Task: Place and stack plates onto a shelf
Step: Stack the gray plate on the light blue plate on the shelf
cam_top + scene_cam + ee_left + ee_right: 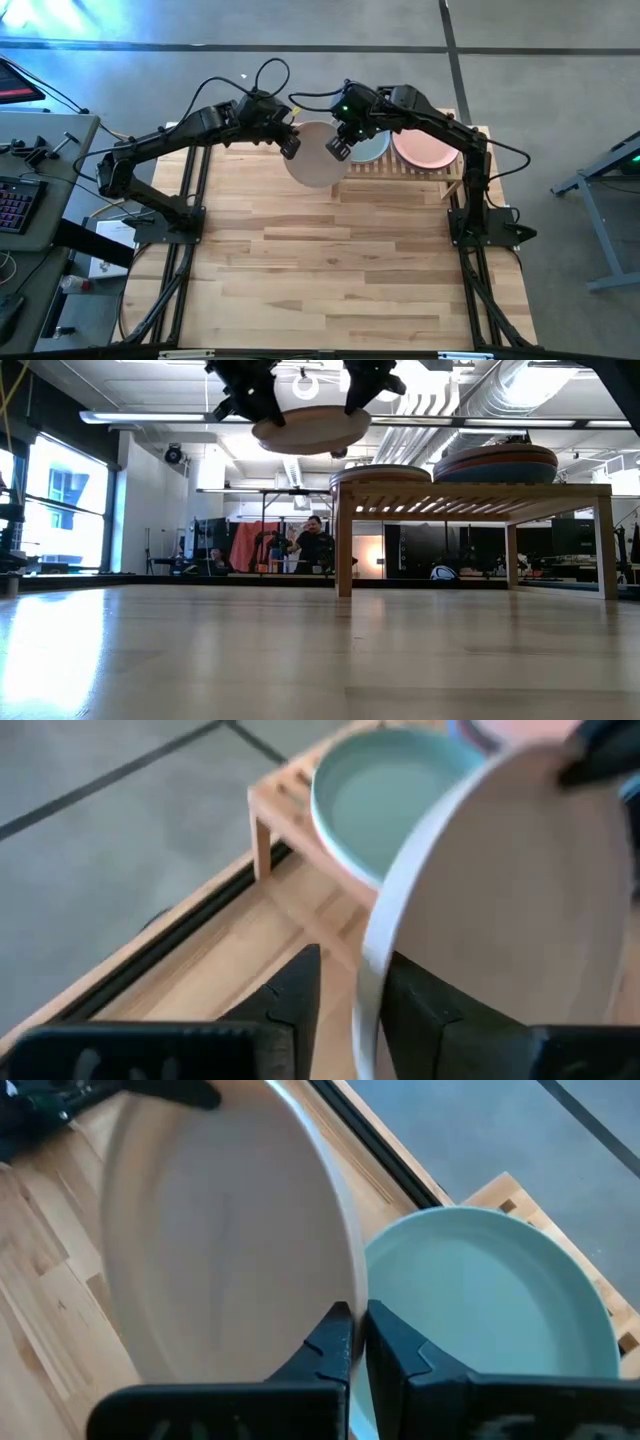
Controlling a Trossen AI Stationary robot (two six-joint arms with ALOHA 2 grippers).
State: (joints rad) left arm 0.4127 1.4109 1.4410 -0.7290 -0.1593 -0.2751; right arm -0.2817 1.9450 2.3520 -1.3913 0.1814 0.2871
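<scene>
A beige plate (315,155) hangs in the air just left of the bamboo shelf (400,168), higher than the shelf top in the low view (310,430). My right gripper (358,1345) is shut on the plate's edge nearest the shelf. My left gripper (355,1000) is open at the plate's opposite edge, with one finger on each side of the rim. On the shelf, a pale green plate (372,148) tops the left stack and a pink plate (425,148) tops the right one. My right gripper pinches the beige plate's rim (352,1295) between its two fingers, on the side facing the shelf. The fingers slant down from the far right. The plate is lifted clear and lies about level. My left gripper has the rim (368,970) between its spread fingers; whether either finger touches it, I cannot tell.
The shelf (470,495) stands at the table's far right on thin legs. The plank table (330,270) stretches bare toward the near edge. A side desk with a keyboard (15,205) and tools stands left of the table. A person (315,540) sits in the room beyond.
</scene>
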